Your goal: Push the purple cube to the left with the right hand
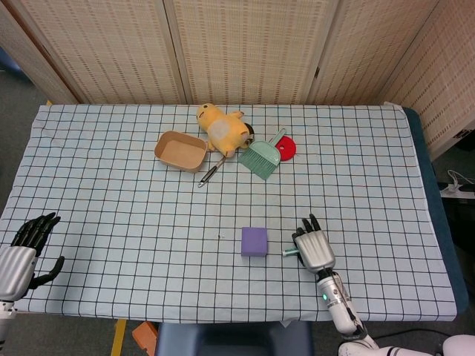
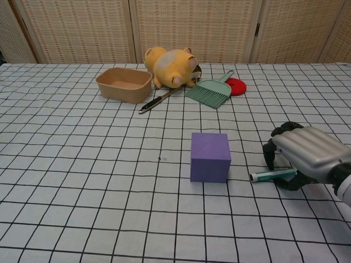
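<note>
The purple cube [image 1: 254,241] [image 2: 209,156] sits on the checked cloth near the front middle of the table. My right hand [image 1: 313,247] [image 2: 304,156] is low over the cloth a short way right of the cube, apart from it, its fingers spread and arched downward. A green-and-white pen [image 1: 289,251] [image 2: 271,175] lies between cube and hand, its right end under the fingers and thumb. It is slightly tilted, and its left tip stops just short of the cube. My left hand [image 1: 18,256] rests at the front left corner, fingers apart, holding nothing.
At the back stand a tan bowl [image 1: 180,150] [image 2: 124,84], a yellow plush toy [image 1: 223,127] [image 2: 169,67], a green hand brush [image 1: 261,157] [image 2: 210,91], a red disc [image 1: 287,148] [image 2: 236,86] and a black-handled utensil [image 1: 209,174] [image 2: 156,102].
</note>
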`<action>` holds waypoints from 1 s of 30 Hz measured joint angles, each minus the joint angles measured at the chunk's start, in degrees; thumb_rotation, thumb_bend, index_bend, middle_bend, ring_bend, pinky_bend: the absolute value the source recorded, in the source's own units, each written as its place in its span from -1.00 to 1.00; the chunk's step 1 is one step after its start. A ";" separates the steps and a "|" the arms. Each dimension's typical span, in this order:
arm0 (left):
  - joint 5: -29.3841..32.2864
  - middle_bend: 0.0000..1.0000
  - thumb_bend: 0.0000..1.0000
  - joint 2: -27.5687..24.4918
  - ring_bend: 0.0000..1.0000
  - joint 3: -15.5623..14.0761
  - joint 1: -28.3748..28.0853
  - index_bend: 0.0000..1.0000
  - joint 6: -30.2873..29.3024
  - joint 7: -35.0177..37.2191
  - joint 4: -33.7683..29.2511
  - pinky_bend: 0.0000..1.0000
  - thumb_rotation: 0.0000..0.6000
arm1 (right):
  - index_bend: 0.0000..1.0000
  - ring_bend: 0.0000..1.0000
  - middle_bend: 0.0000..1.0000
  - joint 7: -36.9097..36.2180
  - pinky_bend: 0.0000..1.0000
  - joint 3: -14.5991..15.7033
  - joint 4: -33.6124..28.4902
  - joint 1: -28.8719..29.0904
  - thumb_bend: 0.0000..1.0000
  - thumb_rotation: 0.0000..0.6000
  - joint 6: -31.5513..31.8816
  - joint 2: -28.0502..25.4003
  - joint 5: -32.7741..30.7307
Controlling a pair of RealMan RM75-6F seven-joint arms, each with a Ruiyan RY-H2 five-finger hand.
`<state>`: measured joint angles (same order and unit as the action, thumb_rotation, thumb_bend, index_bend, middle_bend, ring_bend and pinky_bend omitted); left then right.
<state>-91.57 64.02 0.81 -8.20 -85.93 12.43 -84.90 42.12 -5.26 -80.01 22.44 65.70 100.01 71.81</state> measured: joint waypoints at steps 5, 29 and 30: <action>0.09 -1.00 -0.14 0.01 -1.00 -0.07 -0.02 -1.00 0.15 0.05 0.06 -0.87 1.00 | 0.37 -0.59 -0.02 0.25 -0.70 0.33 0.13 0.01 -0.54 1.00 0.84 0.17 -0.02; 0.05 -1.00 -0.14 0.04 -1.00 -0.01 0.08 -1.00 -0.33 -0.12 -0.11 -0.87 1.00 | 0.94 0.03 0.46 -2.16 -0.07 -1.19 -4.92 0.17 -0.31 1.00 4.87 -3.04 0.78; 0.05 -1.00 -0.14 0.05 -1.00 -0.01 0.04 -1.00 -0.27 -0.13 -0.11 -0.87 1.00 | 0.94 0.03 0.45 -2.15 -0.07 -1.30 -5.18 0.38 -0.31 1.00 4.60 -3.10 0.66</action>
<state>-91.52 64.07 0.80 -8.16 -86.20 12.30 -85.01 39.97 -6.56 -85.20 22.82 70.29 96.91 72.47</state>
